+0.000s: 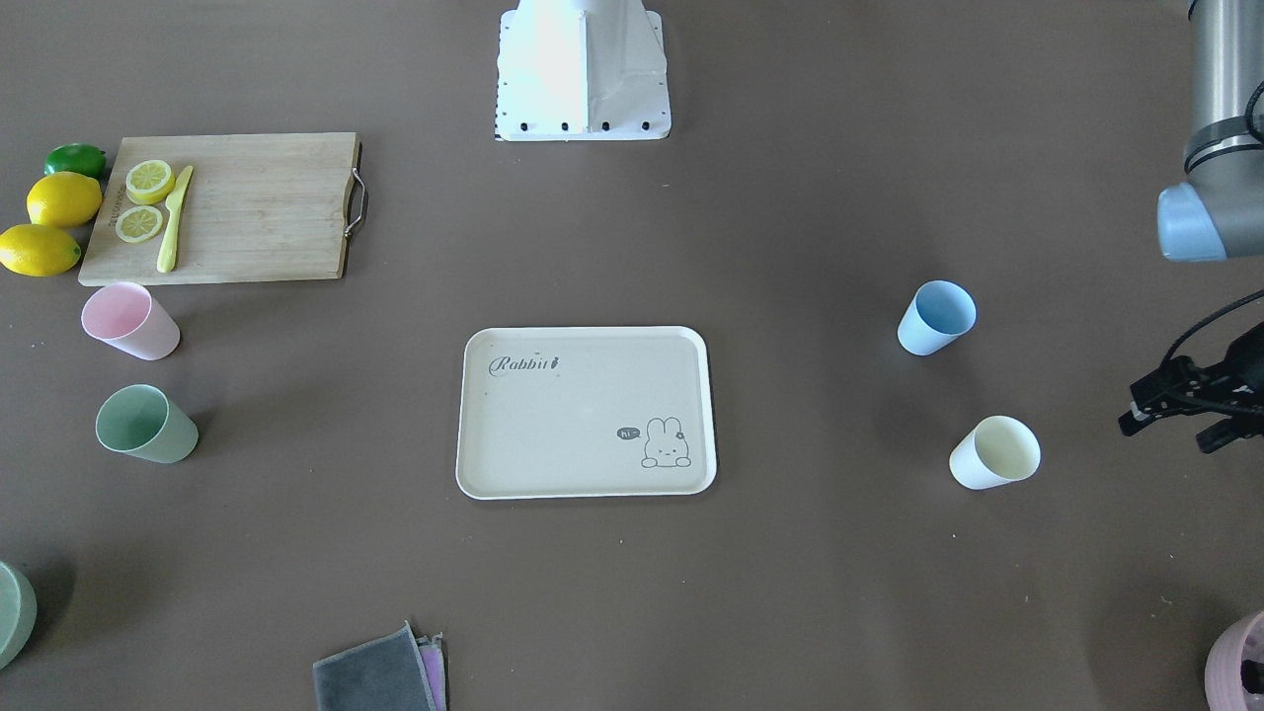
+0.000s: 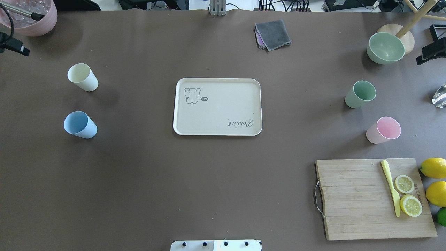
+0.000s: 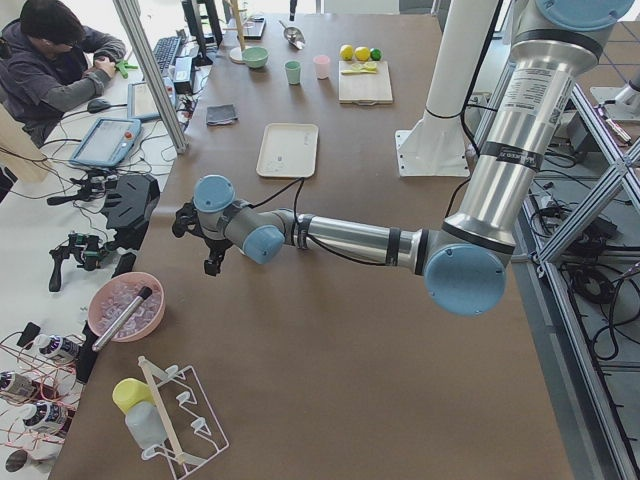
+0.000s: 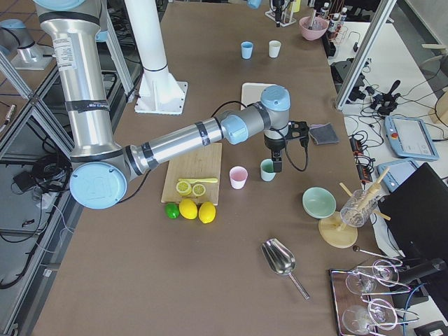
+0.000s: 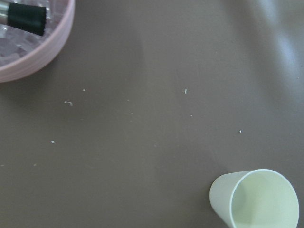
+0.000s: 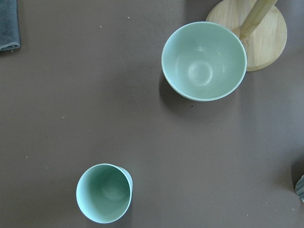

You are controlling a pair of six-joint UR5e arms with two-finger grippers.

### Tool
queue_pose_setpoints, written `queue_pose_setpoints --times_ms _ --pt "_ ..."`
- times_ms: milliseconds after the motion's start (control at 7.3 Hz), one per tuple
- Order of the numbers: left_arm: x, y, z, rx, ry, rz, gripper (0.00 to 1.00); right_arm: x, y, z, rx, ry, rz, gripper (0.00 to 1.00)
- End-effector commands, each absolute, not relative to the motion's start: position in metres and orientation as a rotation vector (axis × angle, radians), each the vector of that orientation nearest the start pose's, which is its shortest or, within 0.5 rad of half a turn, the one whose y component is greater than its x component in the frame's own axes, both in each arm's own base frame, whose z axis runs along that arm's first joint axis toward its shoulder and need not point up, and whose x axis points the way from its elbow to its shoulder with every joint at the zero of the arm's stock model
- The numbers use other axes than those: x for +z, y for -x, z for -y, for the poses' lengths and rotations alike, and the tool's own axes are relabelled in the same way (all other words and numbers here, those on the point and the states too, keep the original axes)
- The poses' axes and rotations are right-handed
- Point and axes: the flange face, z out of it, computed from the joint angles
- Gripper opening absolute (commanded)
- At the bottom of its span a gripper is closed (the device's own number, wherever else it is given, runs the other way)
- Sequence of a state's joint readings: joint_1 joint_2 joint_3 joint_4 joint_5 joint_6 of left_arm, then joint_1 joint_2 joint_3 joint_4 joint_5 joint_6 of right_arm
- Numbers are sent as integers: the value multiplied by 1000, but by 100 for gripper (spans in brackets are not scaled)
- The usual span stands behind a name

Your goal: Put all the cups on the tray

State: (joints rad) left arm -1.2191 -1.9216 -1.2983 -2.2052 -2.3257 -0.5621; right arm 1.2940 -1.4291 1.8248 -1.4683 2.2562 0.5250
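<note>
Four cups stand upright on the desk (image 2: 209, 181), all off the tray (image 2: 223, 108) at its centre. The cream-yellow cup (image 2: 83, 77) and light blue cup (image 2: 80, 124) sit well to its left, the sage green cup (image 2: 360, 94) and pink cup (image 2: 383, 130) well to its right. My left fingers (image 1: 1136, 417) hang near the cream-yellow cup, my right fingers (image 4: 277, 162) near the sage green cup. Both pairs are wide open.

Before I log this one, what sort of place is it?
Probably a robotics lab staged as a kitchen: an operator seated alongside, a teach pendant, and lemons by a wooden cutting board.
</note>
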Motion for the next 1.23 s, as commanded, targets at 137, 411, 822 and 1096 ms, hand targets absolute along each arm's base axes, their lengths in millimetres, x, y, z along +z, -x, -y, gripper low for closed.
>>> queue_pose_setpoints --times_ms 137,411,822,1096 --pt "513 -225 636 75 -302 -941 89 453 88 545 62 -177 792 100" --pt "517 -253 624 124 -316 -949 62 452 89 545 60 -179 792 100" --pt "523 -270 615 139 -327 -923 16 453 89 545 61 -178 790 100" --pt "501 -273 621 113 -342 -943 0 453 88 544 61 -178 790 100"
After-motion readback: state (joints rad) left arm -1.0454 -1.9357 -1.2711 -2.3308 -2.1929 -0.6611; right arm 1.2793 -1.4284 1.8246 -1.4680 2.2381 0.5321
